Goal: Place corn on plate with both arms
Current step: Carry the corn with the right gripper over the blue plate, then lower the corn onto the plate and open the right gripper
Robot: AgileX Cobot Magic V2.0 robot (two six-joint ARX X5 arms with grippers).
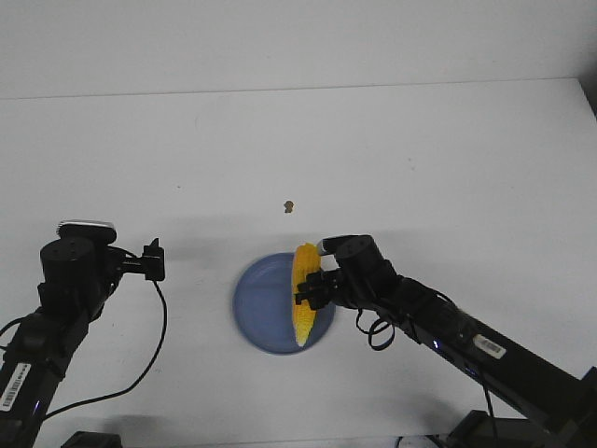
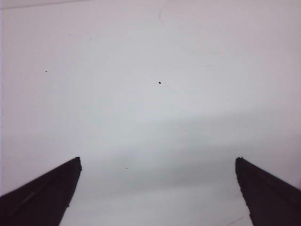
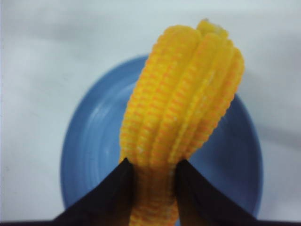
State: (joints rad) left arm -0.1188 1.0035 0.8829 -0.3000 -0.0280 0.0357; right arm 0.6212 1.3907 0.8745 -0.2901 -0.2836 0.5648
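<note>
The right tool (image 1: 310, 288) grips the corn (image 1: 306, 294) across its middle, the two black fingers (image 3: 115, 188) pressed against either side of the cob. The corn sits over the right half of the blue plate (image 1: 256, 308), its length running from the plate's far rim to its near rim; whether it rests on the plate or hangs just above it cannot be told. The left tool (image 2: 157, 188) stands wide apart and empty, well left of the plate over bare white tabletop (image 1: 420, 159). A small brown speck (image 1: 288, 205) lies beyond the plate.
</note>
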